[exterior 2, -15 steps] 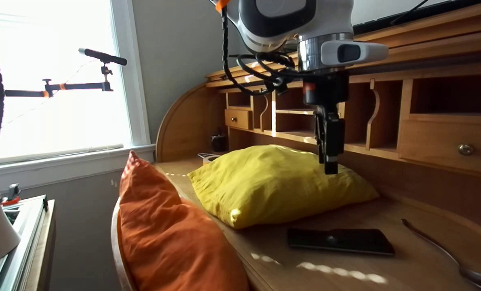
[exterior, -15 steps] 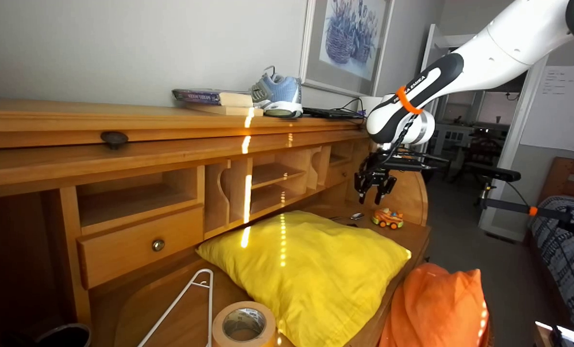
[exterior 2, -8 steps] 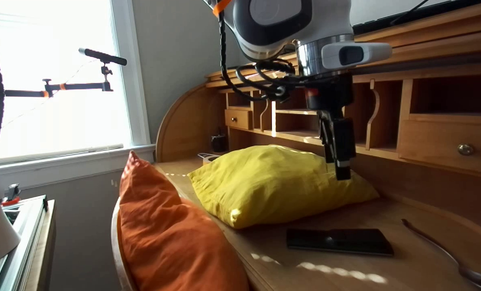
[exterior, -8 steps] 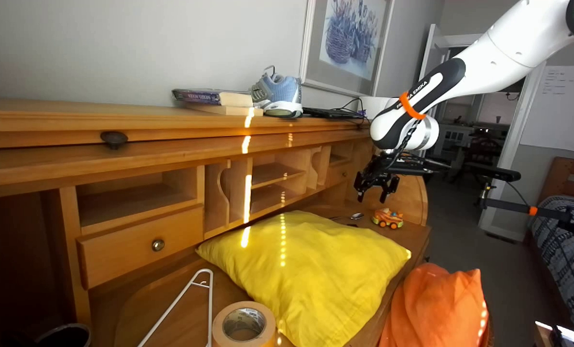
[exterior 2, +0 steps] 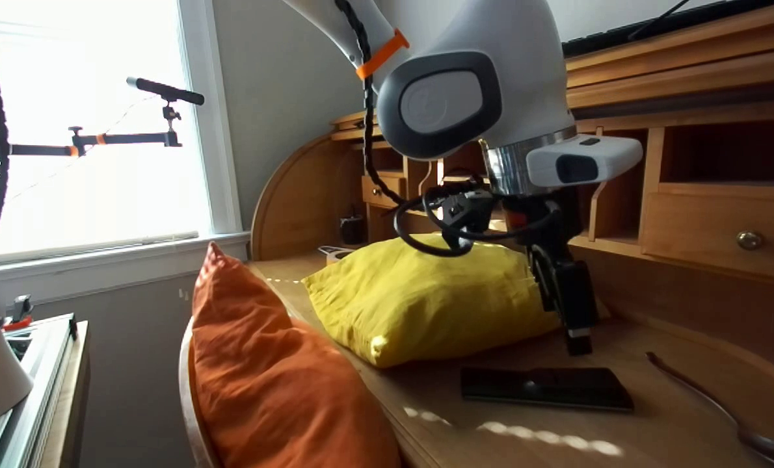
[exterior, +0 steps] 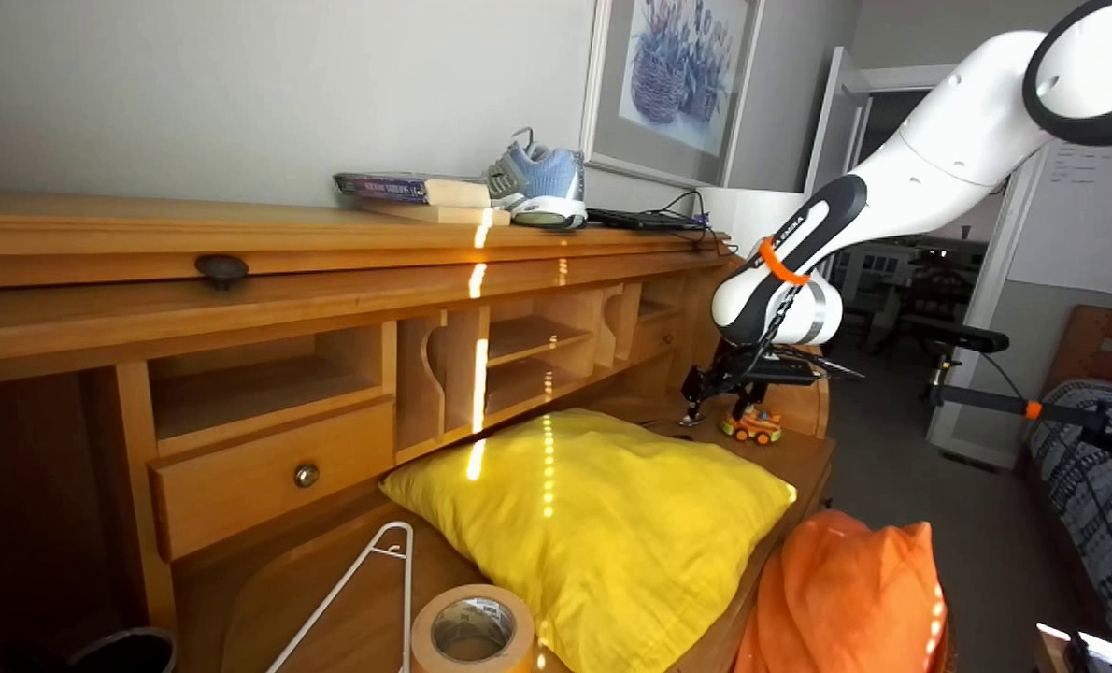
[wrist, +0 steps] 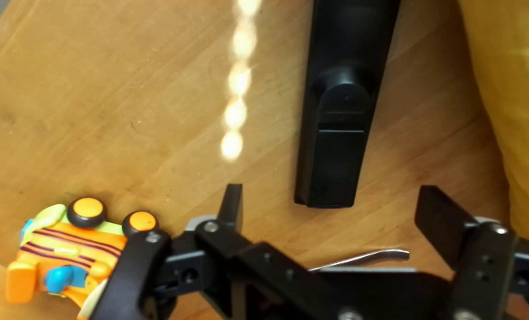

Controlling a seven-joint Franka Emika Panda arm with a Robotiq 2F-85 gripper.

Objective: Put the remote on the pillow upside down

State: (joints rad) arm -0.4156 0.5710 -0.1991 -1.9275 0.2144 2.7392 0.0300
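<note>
The black remote (exterior 2: 546, 388) lies flat on the desk beside the pillow. In the wrist view the remote (wrist: 338, 164) runs up from between the fingertips, its near end level with them, a smooth panel with a cover seam facing up. In an exterior view the pillow hides most or all of it. The yellow pillow (exterior: 603, 533) lies on the desk; it also shows in an exterior view (exterior 2: 426, 305) and at the wrist view's right edge (wrist: 513, 111). My gripper (wrist: 331, 189) is open and empty, above the desk near the remote's end; it shows in both exterior views (exterior: 720, 416) (exterior 2: 579, 344).
A toy car (wrist: 75, 249) and a metal spoon (exterior 2: 719, 403) lie near the gripper. A tape roll (exterior: 472, 628) and white hanger (exterior: 408, 579) lie at the pillow's far side. Desk cubbies (exterior 2: 719, 156) rise behind. An orange pillow (exterior 2: 289, 377) stands at the desk's front.
My gripper has moved down toward the desk and tilted a little, slightly right in an exterior view. It stays open. The remote and pillow have not moved.
</note>
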